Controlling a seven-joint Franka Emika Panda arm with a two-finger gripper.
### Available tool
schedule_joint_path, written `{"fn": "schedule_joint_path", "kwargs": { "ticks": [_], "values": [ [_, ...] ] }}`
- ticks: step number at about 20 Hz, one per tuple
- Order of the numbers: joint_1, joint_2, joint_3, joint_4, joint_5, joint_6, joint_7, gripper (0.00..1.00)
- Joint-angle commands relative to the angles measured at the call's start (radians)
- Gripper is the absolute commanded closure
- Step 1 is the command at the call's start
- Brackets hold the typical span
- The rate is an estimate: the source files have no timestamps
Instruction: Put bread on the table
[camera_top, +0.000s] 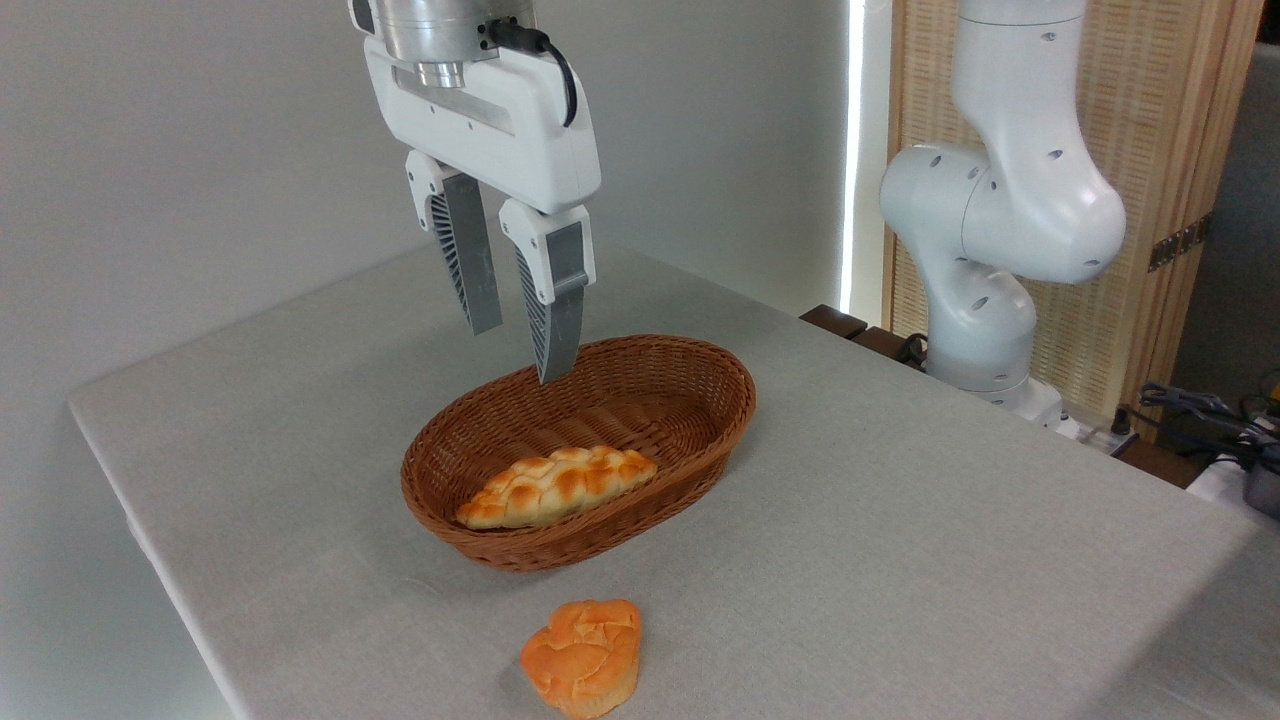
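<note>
The bread (557, 486), a long braided loaf with pale cream dough and golden-brown bumps, lies inside the brown wicker basket (700, 425) near its front wall. The basket rests on the light grey table (950, 540). My gripper (518, 352) hangs above the basket's back left rim, pointing down. Its two grey fingers (470, 265) stand apart with nothing between them. The gripper is well above the loaf and does not touch it.
A small round orange bun (583, 655) sits on the table in front of the basket, close to the front edge. The arm's white base (985, 250) stands past the table's right side. The table's left edge runs diagonally at the left.
</note>
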Motion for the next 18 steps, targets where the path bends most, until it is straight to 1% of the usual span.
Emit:
{"fn": "schedule_joint_path", "kwargs": {
  "ticks": [1,13,16,18],
  "values": [
    [-0.005,0.004,0.017,0.014,-0.003,-0.034,0.001,0.0],
    [-0.005,-0.001,0.014,0.001,-0.003,-0.036,0.001,0.0],
    [-0.012,-0.028,0.001,-0.059,-0.005,-0.035,-0.002,0.0],
    [-0.012,-0.051,-0.022,-0.126,-0.005,-0.035,-0.002,0.0]
  ]
}}
